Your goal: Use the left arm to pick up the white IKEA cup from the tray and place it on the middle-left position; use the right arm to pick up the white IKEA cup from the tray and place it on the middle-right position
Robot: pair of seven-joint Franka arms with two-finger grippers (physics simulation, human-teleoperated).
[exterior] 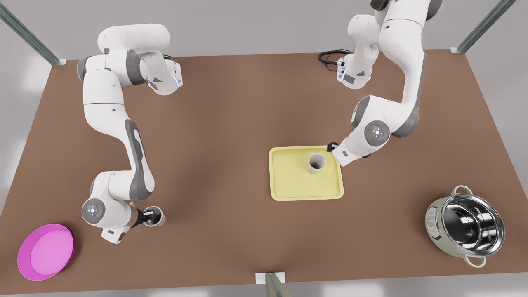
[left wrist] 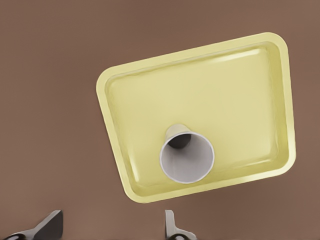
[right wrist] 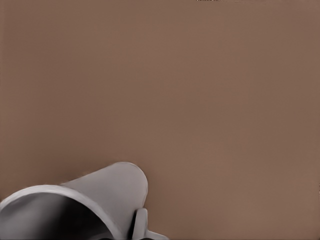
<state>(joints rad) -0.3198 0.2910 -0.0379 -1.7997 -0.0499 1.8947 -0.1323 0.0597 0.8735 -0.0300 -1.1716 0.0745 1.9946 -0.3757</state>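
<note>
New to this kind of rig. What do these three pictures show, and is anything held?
Two white robot arms work over a brown table, which the front view shows from above. The other two pictures come from cameras on the arms' wrists. The left gripper, at the front view's right, is open by the yellow tray, where one white cup stands. The right gripper holds a second white cup close to bare tabletop. A magenta dish and a steel pot sit aside.

One cup (exterior: pixel 317 163) stands on the tray (exterior: pixel 297 185); another cup (exterior: pixel 156 216) is held in the right gripper, well toward the front view's left.
</note>
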